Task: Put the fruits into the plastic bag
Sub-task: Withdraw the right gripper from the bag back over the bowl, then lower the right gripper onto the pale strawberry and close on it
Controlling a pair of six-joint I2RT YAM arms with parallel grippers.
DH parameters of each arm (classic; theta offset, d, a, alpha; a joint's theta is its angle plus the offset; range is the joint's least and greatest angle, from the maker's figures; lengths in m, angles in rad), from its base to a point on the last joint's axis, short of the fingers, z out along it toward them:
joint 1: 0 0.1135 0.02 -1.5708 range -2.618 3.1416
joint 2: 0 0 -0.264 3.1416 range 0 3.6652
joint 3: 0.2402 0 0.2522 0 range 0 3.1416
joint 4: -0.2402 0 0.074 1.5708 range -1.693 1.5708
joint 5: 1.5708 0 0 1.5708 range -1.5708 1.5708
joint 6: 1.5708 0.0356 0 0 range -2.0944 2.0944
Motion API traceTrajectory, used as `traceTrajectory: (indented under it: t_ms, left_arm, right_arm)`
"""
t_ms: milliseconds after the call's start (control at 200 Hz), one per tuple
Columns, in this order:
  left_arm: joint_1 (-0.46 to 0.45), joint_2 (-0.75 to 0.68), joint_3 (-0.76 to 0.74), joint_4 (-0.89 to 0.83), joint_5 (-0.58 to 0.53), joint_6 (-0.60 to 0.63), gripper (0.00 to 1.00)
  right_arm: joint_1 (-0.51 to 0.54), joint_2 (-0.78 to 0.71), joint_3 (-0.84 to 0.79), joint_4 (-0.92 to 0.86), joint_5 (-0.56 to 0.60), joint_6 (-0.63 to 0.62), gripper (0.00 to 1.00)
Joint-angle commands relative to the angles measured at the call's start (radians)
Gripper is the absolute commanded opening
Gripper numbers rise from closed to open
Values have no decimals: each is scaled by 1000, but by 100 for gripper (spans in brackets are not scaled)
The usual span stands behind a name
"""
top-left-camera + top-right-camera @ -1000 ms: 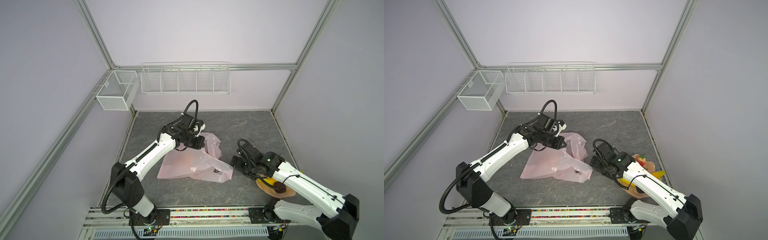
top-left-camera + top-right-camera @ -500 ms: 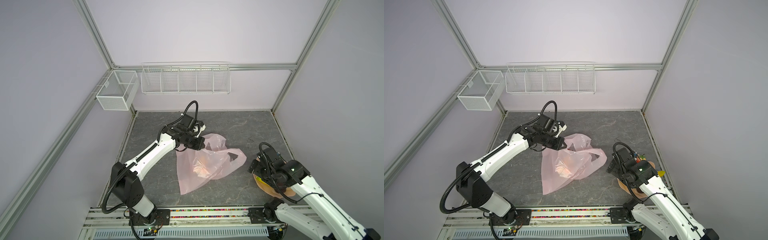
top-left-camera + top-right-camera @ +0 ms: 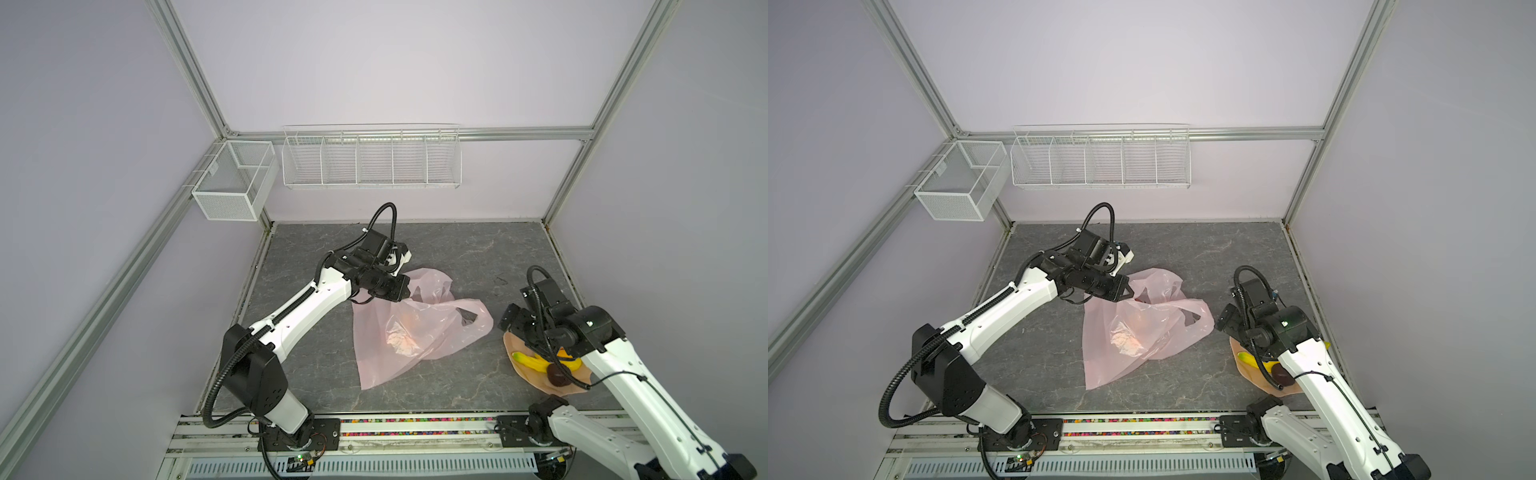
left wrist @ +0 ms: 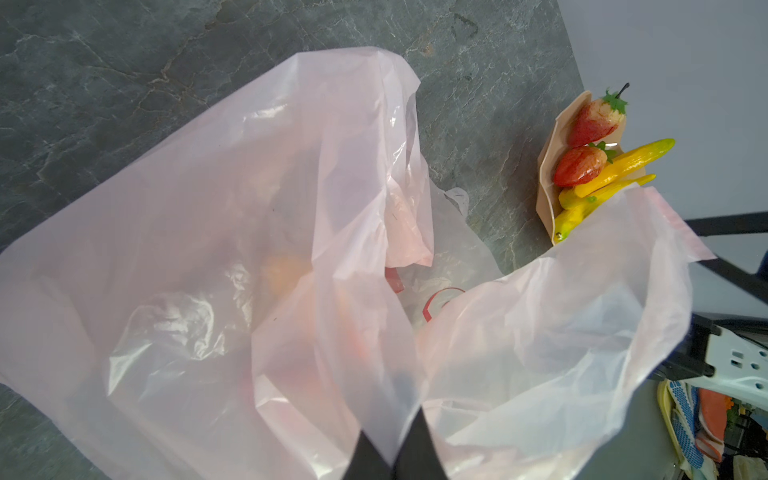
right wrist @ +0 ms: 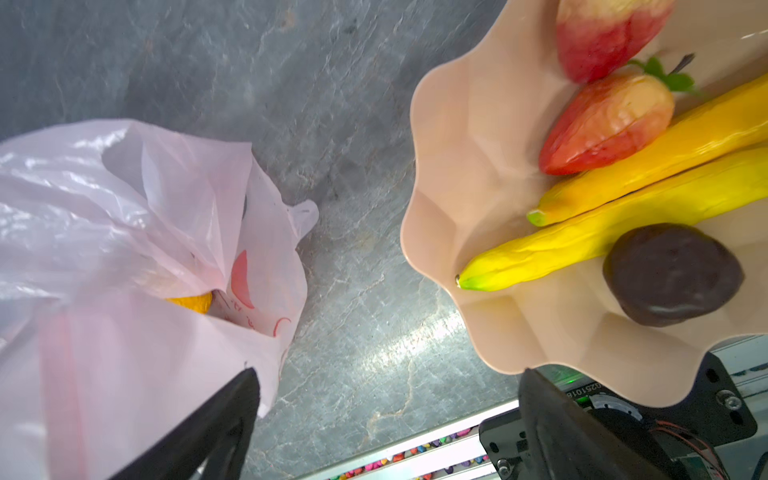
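The pale-pink plastic bag (image 3: 419, 332) (image 3: 1142, 332) lies crumpled mid-table, with my left gripper (image 4: 392, 432) (image 3: 409, 291) shut on its raised rim. An orange fruit (image 5: 193, 301) shows inside the bag's mouth. On the peach plate (image 5: 478, 145) (image 3: 513, 347) lie the other fruits: yellow bananas (image 5: 623, 232) (image 3: 536, 361), two red-yellow strawberry-like fruits (image 5: 611, 120) (image 4: 579, 166) and a dark brown one (image 5: 673, 274) (image 3: 557, 376). My right gripper (image 5: 388, 374) (image 3: 513, 322) hangs open and empty above the gap between bag and plate.
The plate sits at the table's front right, close to the right wall and the front rail (image 3: 415, 422). A white wire rack (image 3: 370, 160) hangs on the back wall. A mesh box (image 3: 232, 183) is mounted at the back left.
My right arm has drawn back from the bag's handle to the plate, gripper still open. The bag still lies crumpled on the table, its rim held in my left gripper.
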Motion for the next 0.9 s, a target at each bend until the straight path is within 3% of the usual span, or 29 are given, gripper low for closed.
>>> traceTrajectory:
  t_ms: [0, 200, 480, 895]
  left_arm:
    - [-18, -32, -14, -6, 4, 27, 0]
    - [-30, -47, -18, -8, 5, 33, 0]
    - [-32, -74, -26, -17, 26, 48, 0]
    - [-36, -95, -55, -10, 63, 51, 0]
  right_arm:
    - [-76, 20, 33, -48, 42, -81, 99]
    - [-235, 81, 28, -33, 110, -165, 99]
    - [-419, 178, -22, 124, 191, -292, 98]
    - [-481, 398, -23, 329, 184, -549, 91]
